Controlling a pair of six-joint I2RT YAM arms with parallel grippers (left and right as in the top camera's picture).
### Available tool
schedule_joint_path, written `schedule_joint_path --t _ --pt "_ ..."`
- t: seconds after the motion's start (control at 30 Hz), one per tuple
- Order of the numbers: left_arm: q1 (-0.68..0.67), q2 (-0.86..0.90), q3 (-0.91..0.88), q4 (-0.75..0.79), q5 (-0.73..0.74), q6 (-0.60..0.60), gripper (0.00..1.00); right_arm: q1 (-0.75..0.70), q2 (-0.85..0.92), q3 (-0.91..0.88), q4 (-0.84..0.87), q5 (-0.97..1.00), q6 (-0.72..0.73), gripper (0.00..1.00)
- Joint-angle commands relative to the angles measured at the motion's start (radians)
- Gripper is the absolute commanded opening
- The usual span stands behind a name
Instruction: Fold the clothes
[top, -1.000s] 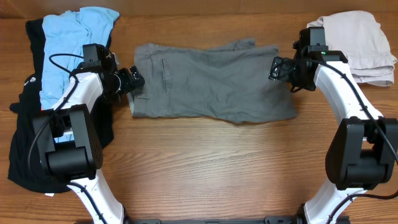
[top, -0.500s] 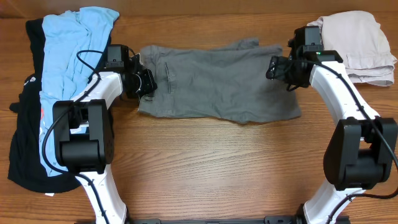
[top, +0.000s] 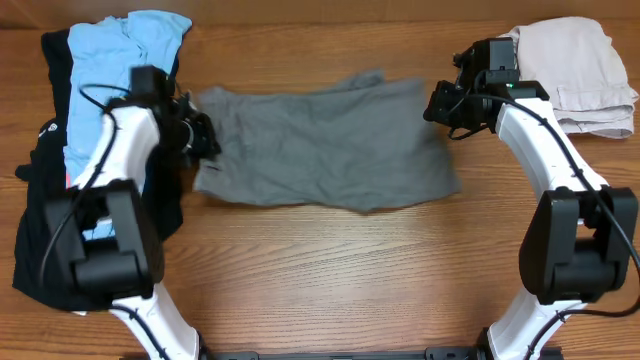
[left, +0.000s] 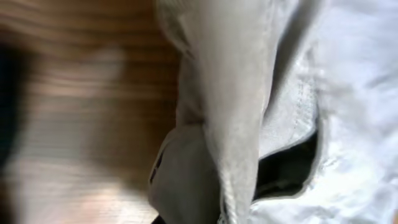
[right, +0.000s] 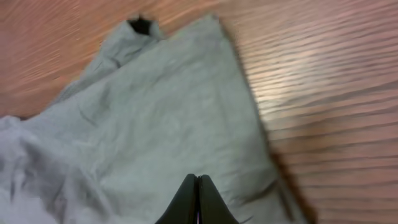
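The grey shorts (top: 320, 145) lie spread across the middle of the table, left side slightly bunched. My left gripper (top: 203, 140) is at their left edge and shut on the cloth. In the left wrist view a blurred fold of the shorts (left: 236, 93) fills much of the frame and hides the fingers. My right gripper (top: 437, 105) is at the upper right corner of the shorts, its fingers pressed together (right: 198, 186) above the grey fabric (right: 155, 112). A light-blue shirt (top: 105, 70) lies on a black garment (top: 40, 240) at the far left.
A folded beige garment (top: 575, 70) sits at the back right corner, just behind my right arm. Bare wooden tabletop (top: 330, 270) stretches in front of the shorts. The pile of clothes on the left lies close beside my left arm.
Both grippers went from open to shut, the left one on the shorts' left end. The left arm reached in over the cloth, then drew back left, and the shorts slid left with it.
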Motion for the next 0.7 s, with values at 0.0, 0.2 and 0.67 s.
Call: schedule_joint_path --t 0.0,0.2,0.67 --pt "-0.005 -0.072 0.154 -0.102 -0.055 0.118 0.04 0.011 0.066 0.010 0.002 -0.090 0.021 0.04" --pt "-0.008 -0.072 0.277 -0.182 -0.058 0.143 0.04 0.062 0.111 0.010 -0.027 -0.121 0.021 0.04" --pt "-0.164 -0.072 0.344 -0.217 -0.070 0.145 0.04 0.112 0.232 0.003 -0.048 -0.119 0.055 0.04"
